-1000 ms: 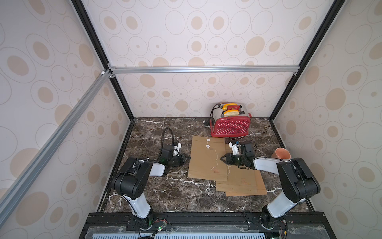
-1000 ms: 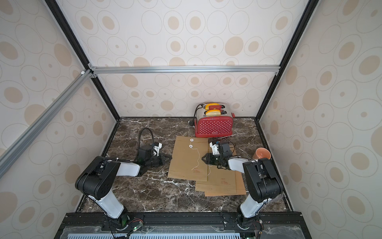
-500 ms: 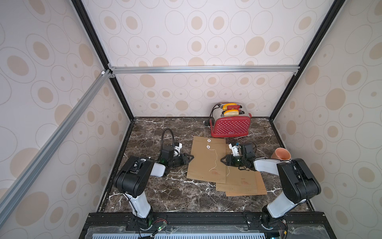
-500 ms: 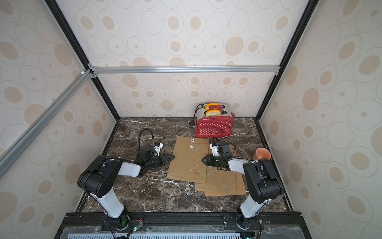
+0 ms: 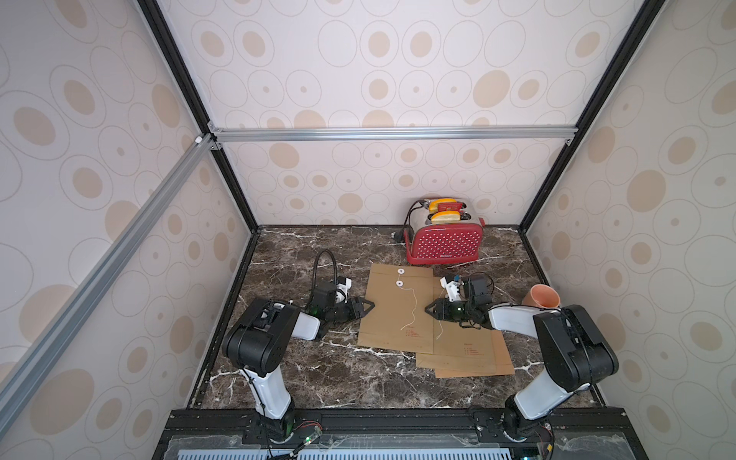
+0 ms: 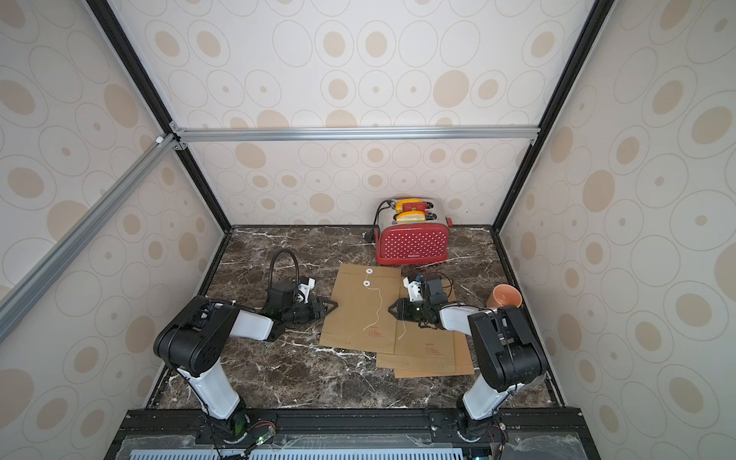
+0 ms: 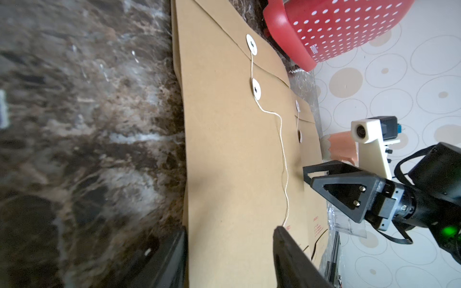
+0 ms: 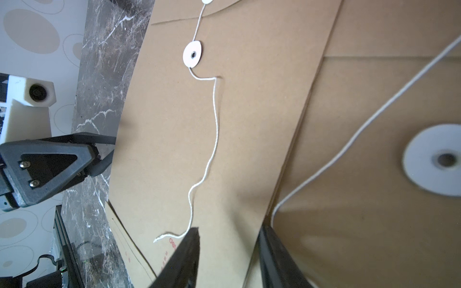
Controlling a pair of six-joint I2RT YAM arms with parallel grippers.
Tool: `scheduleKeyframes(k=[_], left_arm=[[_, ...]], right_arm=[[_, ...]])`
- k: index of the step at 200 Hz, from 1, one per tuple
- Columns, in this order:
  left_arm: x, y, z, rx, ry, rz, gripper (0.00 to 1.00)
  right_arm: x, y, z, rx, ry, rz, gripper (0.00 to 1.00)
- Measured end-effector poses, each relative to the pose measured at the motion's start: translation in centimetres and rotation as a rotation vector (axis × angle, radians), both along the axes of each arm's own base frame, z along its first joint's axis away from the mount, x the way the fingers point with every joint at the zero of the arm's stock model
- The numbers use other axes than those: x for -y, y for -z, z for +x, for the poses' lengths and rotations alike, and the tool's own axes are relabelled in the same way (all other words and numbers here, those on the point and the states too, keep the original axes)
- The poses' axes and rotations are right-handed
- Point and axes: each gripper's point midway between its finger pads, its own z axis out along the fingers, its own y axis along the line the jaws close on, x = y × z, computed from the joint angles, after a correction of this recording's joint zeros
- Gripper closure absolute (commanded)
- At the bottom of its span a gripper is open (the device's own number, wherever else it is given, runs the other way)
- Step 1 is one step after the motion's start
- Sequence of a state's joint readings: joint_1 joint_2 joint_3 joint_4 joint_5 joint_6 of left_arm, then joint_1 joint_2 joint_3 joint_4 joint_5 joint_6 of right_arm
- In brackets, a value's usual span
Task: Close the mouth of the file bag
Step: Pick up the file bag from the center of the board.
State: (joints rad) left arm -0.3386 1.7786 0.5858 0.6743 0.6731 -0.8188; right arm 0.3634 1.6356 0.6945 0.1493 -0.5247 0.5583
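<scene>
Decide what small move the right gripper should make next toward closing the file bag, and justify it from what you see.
Probably ease the open right gripper over the loose string and close on it. The string trails free from the lower white disc down the top file bag, and its end lies some way left of the gripper, which holds nothing.

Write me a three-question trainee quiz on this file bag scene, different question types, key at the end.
1. True or false: the string lies loose on the top file bag, held by neither gripper.
2. The left gripper is: A) open at that bag's edge; B) shut on the string; C) out of view.
3. Fill in: behind the bags stands a red ____.
Key: 1 true; 2 A; 3 toaster.
</scene>
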Motion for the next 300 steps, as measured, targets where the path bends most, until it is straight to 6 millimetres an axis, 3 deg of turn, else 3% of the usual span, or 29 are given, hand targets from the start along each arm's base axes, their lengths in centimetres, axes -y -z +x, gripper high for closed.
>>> scheduleKeyframes(k=[13, 40, 83, 131, 188, 217, 251, 270, 300], left_arm=[[0.0, -0.1, 0.1, 0.001, -0.004, -0.005, 0.68], [0.2, -0.2, 0.1, 0.010, 0.003, -0.015, 0.69], [0.4, 0.0, -0.1, -0.006, 0.011, -0.032, 1.00], [0.5, -0.9, -0.4, 0.013, 0.028, -0.042, 1.00], [-0.1, -7.6, -1.6, 0.197, 0.065, 0.007, 1.00], [-0.7, -8.6, -2.2, 0.213, 0.068, 0.049, 1.00], [-1.2, -9.1, -2.9, 0.199, 0.058, 0.064, 1.00], [-1.5, -11.0, -3.3, 0.241, 0.046, 0.057, 1.00], [-2.0, -14.4, -4.2, 0.333, 0.034, 0.048, 1.00]], right_arm=[[0.0, 0.0, 0.0, 0.000, 0.001, -0.001, 0.57], [0.1, 0.1, 0.0, 0.001, 0.003, -0.004, 0.57], [0.1, 0.1, 0.1, 0.000, 0.007, -0.004, 0.57], [0.2, -0.3, -0.1, 0.003, 0.006, -0.008, 0.56], [1.7, -2.3, -1.1, 0.052, 0.021, -0.017, 0.52], [2.5, -2.9, -1.2, 0.072, 0.034, -0.023, 0.51], [3.2, -2.0, -1.8, 0.039, 0.047, -0.034, 0.50], [3.5, -2.1, -2.6, 0.033, 0.047, -0.040, 0.46], [3.8, -4.4, -3.0, 0.080, 0.051, -0.031, 0.41]])
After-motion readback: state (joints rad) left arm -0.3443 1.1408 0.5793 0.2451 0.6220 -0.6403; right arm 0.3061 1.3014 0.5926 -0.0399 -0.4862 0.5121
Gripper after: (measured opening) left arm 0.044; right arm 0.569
